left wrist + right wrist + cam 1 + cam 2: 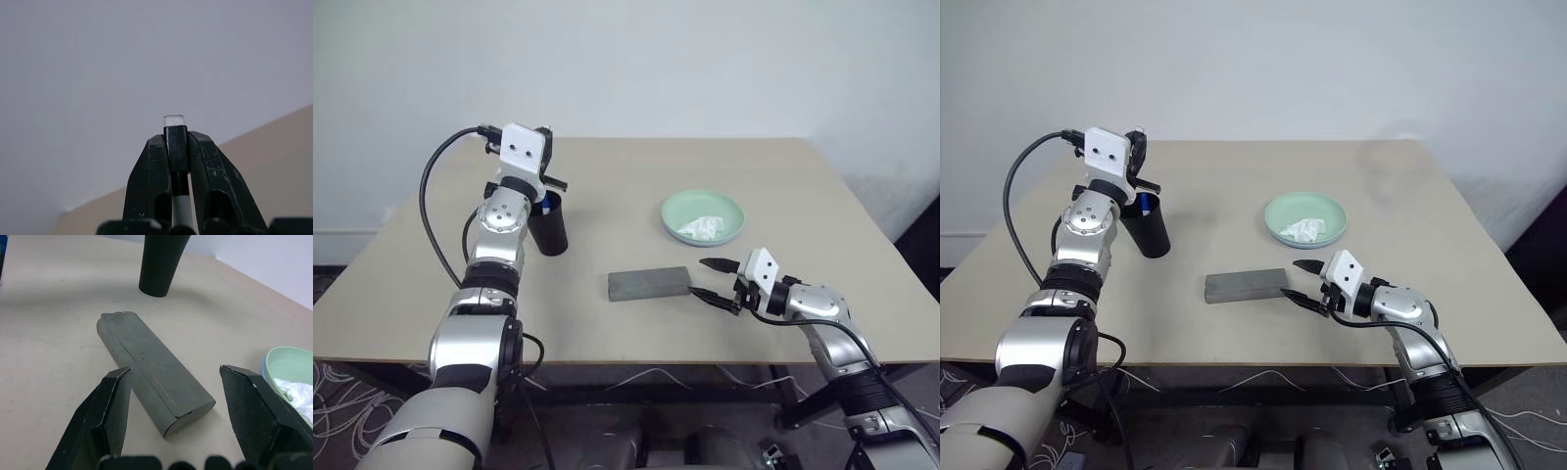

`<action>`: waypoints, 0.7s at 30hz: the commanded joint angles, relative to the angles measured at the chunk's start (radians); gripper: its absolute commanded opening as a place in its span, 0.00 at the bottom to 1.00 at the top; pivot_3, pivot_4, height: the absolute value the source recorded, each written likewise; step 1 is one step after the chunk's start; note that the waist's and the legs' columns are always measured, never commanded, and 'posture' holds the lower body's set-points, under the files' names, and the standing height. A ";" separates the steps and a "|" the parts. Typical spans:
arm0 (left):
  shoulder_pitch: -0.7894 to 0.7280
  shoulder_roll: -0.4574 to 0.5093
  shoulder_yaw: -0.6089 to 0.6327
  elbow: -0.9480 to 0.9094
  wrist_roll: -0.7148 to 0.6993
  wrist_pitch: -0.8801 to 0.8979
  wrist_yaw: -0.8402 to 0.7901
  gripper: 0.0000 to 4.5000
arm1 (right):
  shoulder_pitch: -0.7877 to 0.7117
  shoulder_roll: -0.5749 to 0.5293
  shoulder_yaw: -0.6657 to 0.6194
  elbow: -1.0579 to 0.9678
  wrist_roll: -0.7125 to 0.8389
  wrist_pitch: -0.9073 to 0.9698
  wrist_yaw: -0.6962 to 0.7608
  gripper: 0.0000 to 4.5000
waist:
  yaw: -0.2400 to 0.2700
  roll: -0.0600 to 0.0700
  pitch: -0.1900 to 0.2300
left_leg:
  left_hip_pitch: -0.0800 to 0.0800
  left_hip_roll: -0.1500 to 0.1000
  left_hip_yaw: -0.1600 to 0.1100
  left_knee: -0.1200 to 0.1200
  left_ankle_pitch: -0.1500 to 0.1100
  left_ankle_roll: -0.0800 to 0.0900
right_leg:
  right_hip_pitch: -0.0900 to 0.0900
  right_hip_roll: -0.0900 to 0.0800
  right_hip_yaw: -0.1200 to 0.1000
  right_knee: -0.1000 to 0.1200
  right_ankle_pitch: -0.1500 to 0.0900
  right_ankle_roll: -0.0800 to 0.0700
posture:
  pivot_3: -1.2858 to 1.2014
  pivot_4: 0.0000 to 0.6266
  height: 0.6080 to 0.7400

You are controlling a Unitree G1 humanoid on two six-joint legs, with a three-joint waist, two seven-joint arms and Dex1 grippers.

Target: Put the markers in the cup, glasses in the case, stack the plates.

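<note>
The wide beige worktop [607,323] carries a pale mint green round plate [703,217], stacked on a light blue one with a crumpled white tissue [702,228] inside, and a flat grey rectangular case [650,283] lying closed near the front edge. A matte black tapered cup [549,224] stands well left of the plate, something blue showing at its rim. The left claw [177,147], raised above the cup, is clamped on a slim white black-capped marker [176,152], while the right claw [715,281] hovers spread wide just beside the case's end.
</note>
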 commanded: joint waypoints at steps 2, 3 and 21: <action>-0.065 -0.005 -0.011 0.064 0.032 -0.054 0.053 0.25 | -0.011 -0.004 -0.024 -0.037 0.006 -0.014 -0.015 0.69 | 0.000 -0.001 0.000 | 0.000 0.000 0.000 0.000 0.000 0.000 | 0.000 0.000 0.000 0.000 0.000 0.000 | 0.52 0.00 0.97; -0.068 -0.005 -0.013 0.076 0.037 -0.056 0.060 0.32 | -0.008 -0.005 -0.025 -0.040 0.007 -0.014 -0.017 0.69 | -0.001 -0.001 0.000 | 0.000 0.000 0.000 0.001 0.000 0.000 | 0.000 0.000 -0.001 0.000 0.000 0.000 | 0.52 0.00 0.97; 0.061 -0.027 0.140 -0.208 -0.330 0.194 -0.537 1.00 | -0.003 -0.018 -0.028 -0.043 0.016 -0.009 -0.007 0.69 | -0.007 -0.001 0.000 | -0.002 0.000 0.000 0.002 0.000 0.001 | 0.000 0.000 -0.007 0.000 0.000 0.000 | 0.52 0.00 0.97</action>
